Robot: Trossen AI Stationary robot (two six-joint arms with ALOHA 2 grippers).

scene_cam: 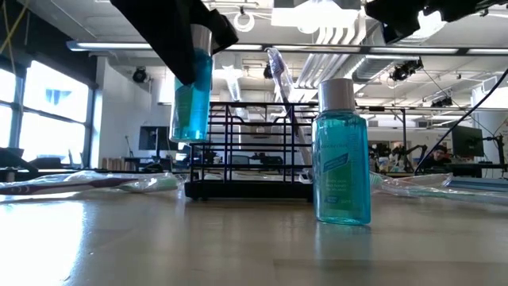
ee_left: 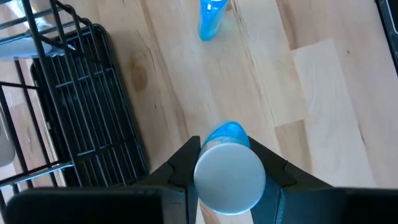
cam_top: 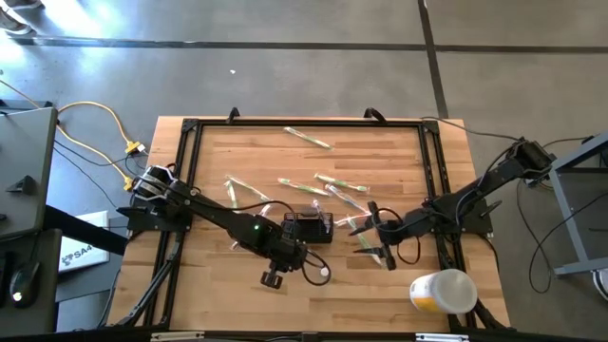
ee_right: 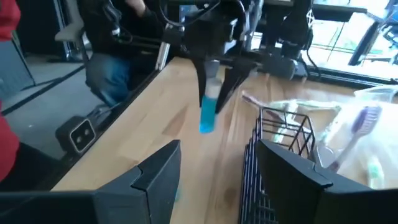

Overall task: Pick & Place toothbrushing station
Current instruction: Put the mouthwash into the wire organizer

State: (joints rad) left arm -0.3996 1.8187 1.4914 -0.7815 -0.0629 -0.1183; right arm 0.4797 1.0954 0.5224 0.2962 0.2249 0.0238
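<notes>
A: How far along?

B: The left pincer (ee_left: 227, 171) grips a blue bottle (ee_left: 229, 163) above the counter (cam_top: 237, 294), beside the caddy (cam_top: 309, 227) mid-counter. A toothbrush (scene_cam: 279, 75) already stands inside.

A: What's left?

B: A second bottle (scene_cam: 342, 155), wrapped brushes (cam_top: 309, 139). The right pincer (ee_right: 214, 163) waits, open.

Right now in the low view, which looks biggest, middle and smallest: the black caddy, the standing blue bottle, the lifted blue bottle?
1. Black caddy, widest.
2. Standing blue bottle.
3. Lifted blue bottle, partly hidden by the left gripper.
The bottles may match; the standing one is nearer.

tabletop (cam_top: 256, 142): pale smooth wood | caddy (scene_cam: 238, 151): black metal wire | bottle (scene_cam: 342, 159): glossy clear plastic
</notes>
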